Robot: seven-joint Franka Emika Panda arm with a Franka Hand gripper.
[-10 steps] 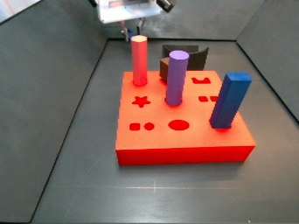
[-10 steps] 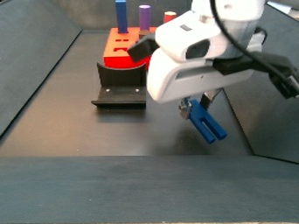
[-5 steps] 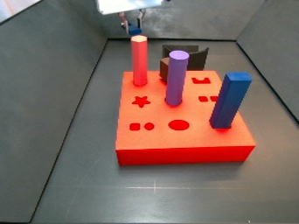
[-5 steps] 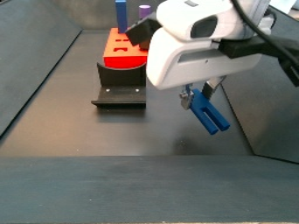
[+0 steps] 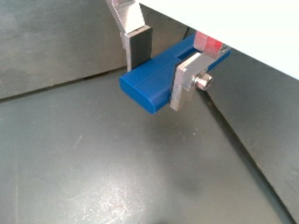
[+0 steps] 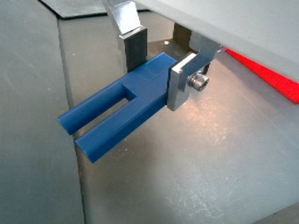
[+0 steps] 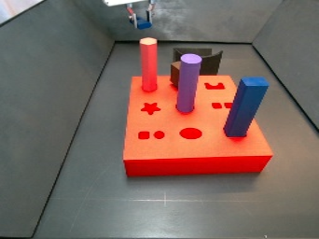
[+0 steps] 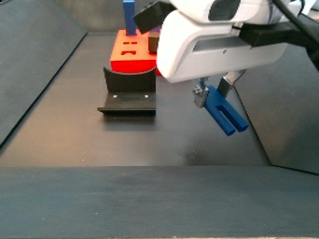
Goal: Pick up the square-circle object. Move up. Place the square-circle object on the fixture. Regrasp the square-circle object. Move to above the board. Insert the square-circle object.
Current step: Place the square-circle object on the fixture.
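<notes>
Item: small blue blocky square-circle object (image 6: 122,109), forked at its free end with two short prongs. Location: we find it clamped between the flat silver fingers (image 6: 184,80) of the end effector (image 6: 158,70), lifted clear of the dark floor; in a side view it hangs below the white wrist housing, tilted, free end lowest (image 8: 222,114).

Item: end effector, second wrist view (image 5: 163,66). State: clenched on the blue piece, one plate on each flat side, a screw head showing on the nearer plate. In the far side view only its tip shows, at the upper edge (image 7: 141,13).

Item: black L-shaped fixture with base plate (image 8: 129,98). Location: on the floor, just in front of the board and well apart from the held piece; in the far side view it stands behind the board (image 7: 200,60).

Item: large flat red board with cut-outs (image 7: 200,149). Carries a red cylinder (image 7: 148,63), a purple cylinder (image 7: 188,82) and a tall blue square post (image 7: 247,107).

Governing relation: we judge the lift under way or done. The piece's long axis runs out and down from the jaws, so the fixture lies sideways from it, toward the board; the forked end points away and must be carried over the fixture.
</notes>
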